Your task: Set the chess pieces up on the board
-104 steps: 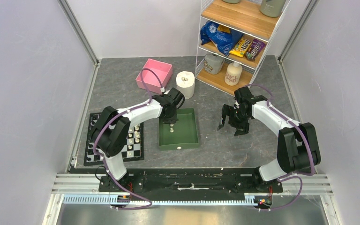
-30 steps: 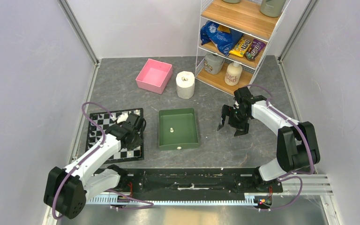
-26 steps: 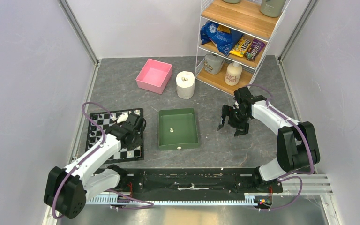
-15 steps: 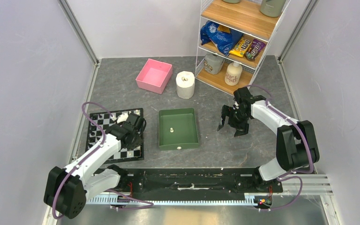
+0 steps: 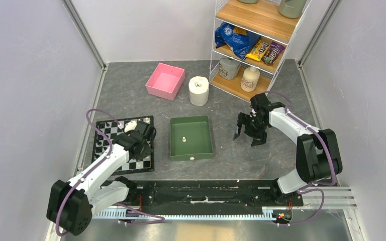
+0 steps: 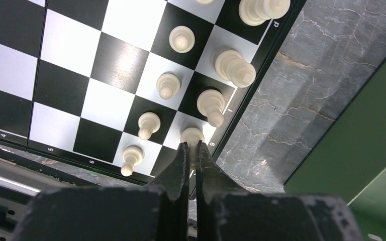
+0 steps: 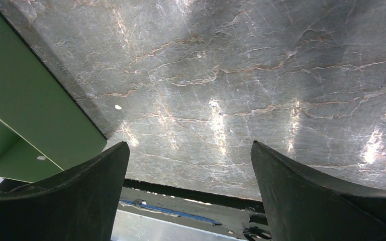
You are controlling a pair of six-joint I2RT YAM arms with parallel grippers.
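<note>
change vs 3.5 sec ago: left arm (image 5: 105,165) has quit the green tray (image 5: 204,125) and now reaches over the right edge of the board (image 5: 106,131). the tray had two pcs then and holds one now, mid-floor. over the last sec the left arm barely shifted. right arm (image 5: 291,125) keeps the same pose throughout, over the desk (image 5: 241,155) right of the tray.

left jaws are clenched on a chess piece (image 6: 192,134), tips nearly meeting on either side of it. it's over a white square in the board's edge column, next to the dark border; can't tell if its base touches the square. right jaws are spread wide over marbled grey desk, w/ the tray's corner at the left of that wrist view.

board pcs (image 6: 167,84) are cream-white, round-topped, upright. the left wrist view shows two columns along the edge: small round-headed ones in the inner column, taller pcs (image 6: 235,68) in the outer one, each on its own square. board is black & white checks w/ a dark border carrying small white labels. it lies flat on the desk, left of the tray and apart from it. top view shows more pcs on the board, too small to tell apart.
</note>
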